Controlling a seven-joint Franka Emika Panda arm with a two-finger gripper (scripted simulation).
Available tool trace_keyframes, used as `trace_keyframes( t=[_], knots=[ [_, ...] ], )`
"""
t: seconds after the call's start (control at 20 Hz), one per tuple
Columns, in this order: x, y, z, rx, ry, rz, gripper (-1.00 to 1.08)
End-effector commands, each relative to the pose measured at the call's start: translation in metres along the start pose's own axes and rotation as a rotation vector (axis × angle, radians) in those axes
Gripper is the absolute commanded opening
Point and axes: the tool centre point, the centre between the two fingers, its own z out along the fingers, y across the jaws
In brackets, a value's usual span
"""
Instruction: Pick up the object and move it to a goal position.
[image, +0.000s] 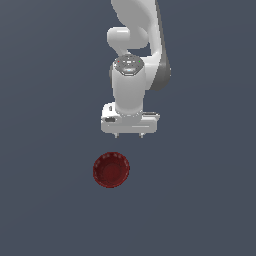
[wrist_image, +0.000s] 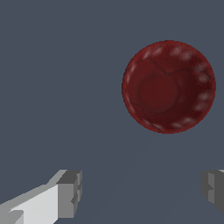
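The object is a small dark red round shallow bowl (image: 111, 170) with a scalloped rim. It lies on the flat dark grey surface, open side up. In the wrist view the bowl (wrist_image: 168, 86) lies off to one side of the line between the fingers. My gripper (image: 128, 135) hangs pointing down, above and behind the bowl, a little toward the exterior view's right. It is open and empty, with the fingertips (wrist_image: 70, 192) far apart. It does not touch the bowl.
The white arm (image: 135, 60) rises behind the gripper toward the top of the exterior view. The plain dark grey surface (image: 50, 200) fills both views. No other objects or edges show.
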Motion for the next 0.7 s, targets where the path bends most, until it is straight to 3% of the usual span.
trace_keyframes(
  t=[0.0,0.65],
  knots=[
    [0.0,0.0,0.0,0.0,0.0,0.0,0.28],
    [0.0025,0.0,-0.0026,0.0,0.018,0.013,0.28]
  ],
)
